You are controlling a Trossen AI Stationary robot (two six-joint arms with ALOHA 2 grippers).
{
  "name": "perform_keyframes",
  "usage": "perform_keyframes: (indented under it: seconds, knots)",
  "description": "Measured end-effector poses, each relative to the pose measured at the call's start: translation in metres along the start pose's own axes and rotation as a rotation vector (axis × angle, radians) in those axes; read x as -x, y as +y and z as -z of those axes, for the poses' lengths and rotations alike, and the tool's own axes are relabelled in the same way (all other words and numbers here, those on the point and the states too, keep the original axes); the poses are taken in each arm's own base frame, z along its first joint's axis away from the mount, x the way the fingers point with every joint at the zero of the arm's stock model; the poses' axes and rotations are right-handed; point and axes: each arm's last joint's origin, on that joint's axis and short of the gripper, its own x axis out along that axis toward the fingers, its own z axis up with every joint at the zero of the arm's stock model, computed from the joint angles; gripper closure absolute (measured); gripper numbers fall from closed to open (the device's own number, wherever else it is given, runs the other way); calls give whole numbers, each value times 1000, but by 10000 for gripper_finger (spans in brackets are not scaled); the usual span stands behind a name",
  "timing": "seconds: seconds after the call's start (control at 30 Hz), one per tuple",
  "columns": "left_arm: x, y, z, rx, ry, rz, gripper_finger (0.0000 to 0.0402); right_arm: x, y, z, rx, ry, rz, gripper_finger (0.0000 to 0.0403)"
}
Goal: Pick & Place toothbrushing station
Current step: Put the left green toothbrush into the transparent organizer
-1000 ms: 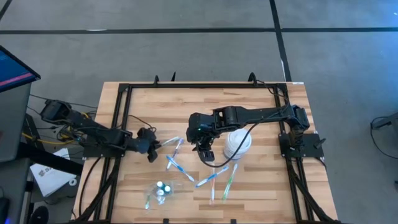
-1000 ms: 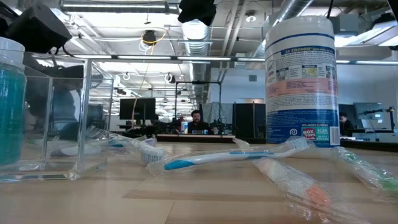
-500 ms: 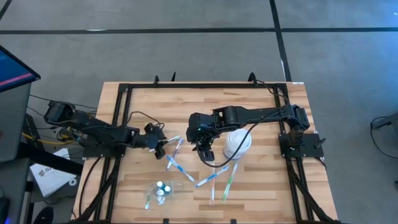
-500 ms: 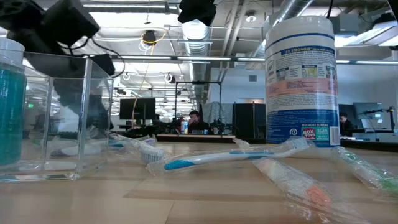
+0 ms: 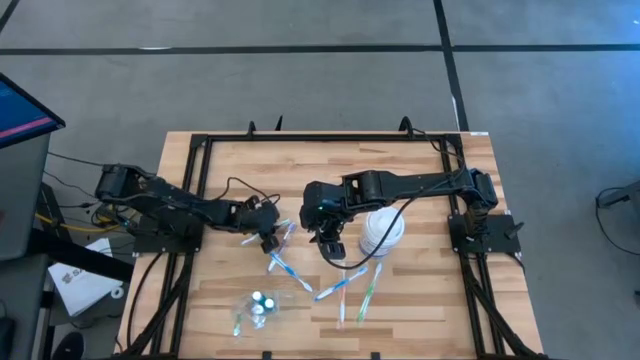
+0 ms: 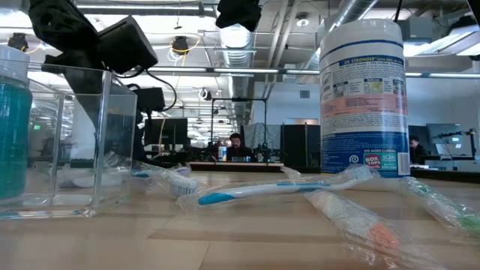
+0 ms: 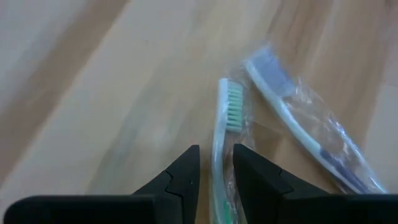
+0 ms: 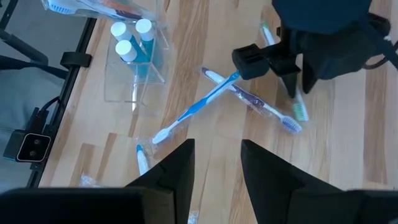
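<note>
Left gripper (image 5: pixel 270 240) down low at mid-tabletop (image 5: pixel 420 170), over a loose pair of toothbrushes. Fingers (image 7: pixel 186 171) a little apart, astride the handle of a green-bristled brush (image 7: pixel 230 106), with thin slivers of wood showing either side of it; no clamp to be seen. Just beside that, a grey-bristled brush (image 7: pixel 292 124) in a crinkly clear wrapper, angled away from the green one, the two heads near each other. Right gripper (image 5: pixel 330 245) hanging a short way to the right, above the tabletop, beside a white canister (image 5: pixel 382 230); fingers (image 8: pixel 177 168) well apart, nothing between them but bare wood. Near the front edge, a clear box (image 8: pixel 155 68) with three blue white-capped bottles (image 8: pixel 130 40) upright inside, clustered together. Past the box in the right wrist view, a clear bag (image 8: pixel 93 7) holding at least one brush, only partly in frame. Between box and grippers, a blue-handled brush (image 8: pixel 199 102) lying crossed over the grey-bristled one. More wrapped brushes (image 5: pixel 350 290) scattered flat in front of the canister, among them green-accented and orange-accented ones, some touching, none in any container. Far back in the room, a person (image 6: pixel 236 144) at a desk.
</note>
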Motion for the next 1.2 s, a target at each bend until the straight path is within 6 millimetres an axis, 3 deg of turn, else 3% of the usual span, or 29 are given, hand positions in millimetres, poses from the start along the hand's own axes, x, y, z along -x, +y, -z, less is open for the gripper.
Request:
perform_keyframes:
  seconds: [0.43, 0.73, 1.2]
  knots:
    - [0, 0, 2, -10, 46, 15, 312, 0, 0, 0, -2, 5, 0, 281]
    - [0, 0, 3, -12, 60, 19, 391, 0, 0, 0, -3, 5, 0, 281]
    - [12, 1, 0, -5, 24, 49, 398, 0, 0, 0, -3, 5, 0, 281]
